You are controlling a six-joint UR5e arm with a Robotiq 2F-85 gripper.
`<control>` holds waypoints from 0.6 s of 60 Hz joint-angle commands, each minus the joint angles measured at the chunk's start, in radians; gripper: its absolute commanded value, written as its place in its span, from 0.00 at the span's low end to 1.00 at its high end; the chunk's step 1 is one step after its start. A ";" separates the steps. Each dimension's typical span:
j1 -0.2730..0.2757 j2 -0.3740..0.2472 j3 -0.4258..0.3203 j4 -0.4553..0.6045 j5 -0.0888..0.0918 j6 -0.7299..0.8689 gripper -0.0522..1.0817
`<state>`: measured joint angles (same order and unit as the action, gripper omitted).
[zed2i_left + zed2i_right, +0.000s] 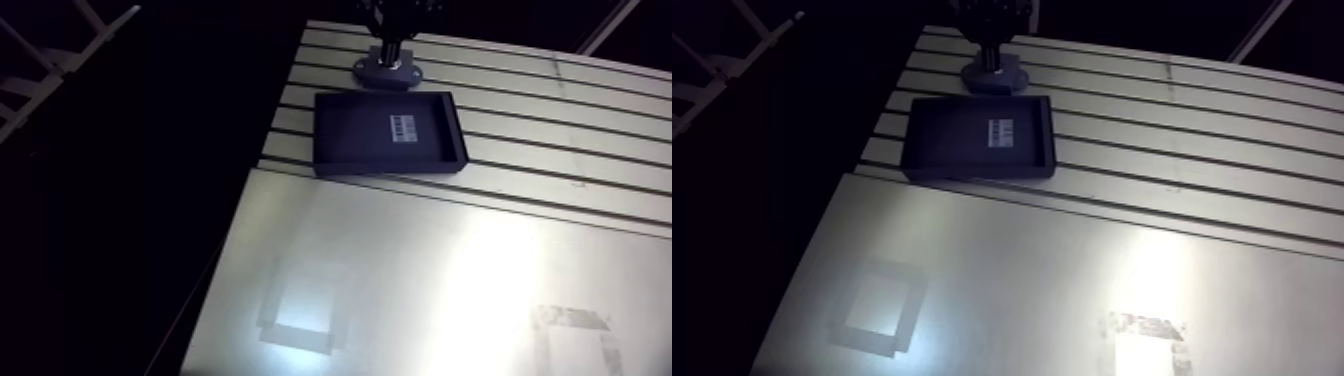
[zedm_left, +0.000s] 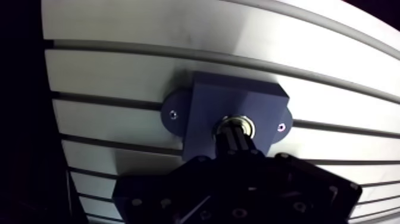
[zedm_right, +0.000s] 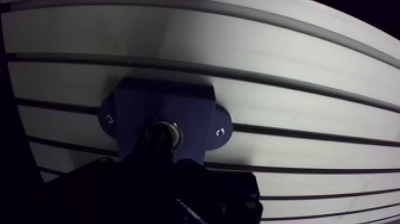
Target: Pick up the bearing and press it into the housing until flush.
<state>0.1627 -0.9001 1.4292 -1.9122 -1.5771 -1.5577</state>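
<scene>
Bearing [image 2: 237, 126] sits at housing [image 2: 208, 101] bore, toward table [image 2: 119, 71] far edge; gripper [image 2: 235, 142] directly atop, opening cannot be told. Likely pressing step; next needs straight push until flush.

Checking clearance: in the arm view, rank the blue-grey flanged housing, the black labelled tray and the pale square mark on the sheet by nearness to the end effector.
1. Blue-grey flanged housing, directly under the end effector.
2. Black labelled tray, just beside the housing, camera side.
3. Pale square mark, far down the smooth sheet.
</scene>
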 commanded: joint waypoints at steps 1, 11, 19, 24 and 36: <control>0.000 0.001 0.000 0.000 -0.001 0.000 0.99; 0.000 0.001 0.000 -0.001 -0.001 -0.001 0.99; 0.000 0.001 0.000 0.000 -0.001 -0.001 0.99; 0.000 0.001 0.000 0.000 -0.001 -0.002 0.99; 0.000 0.002 -0.002 -0.001 -0.001 -0.002 0.99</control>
<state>0.1626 -0.8995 1.4284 -1.9128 -1.5782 -1.5590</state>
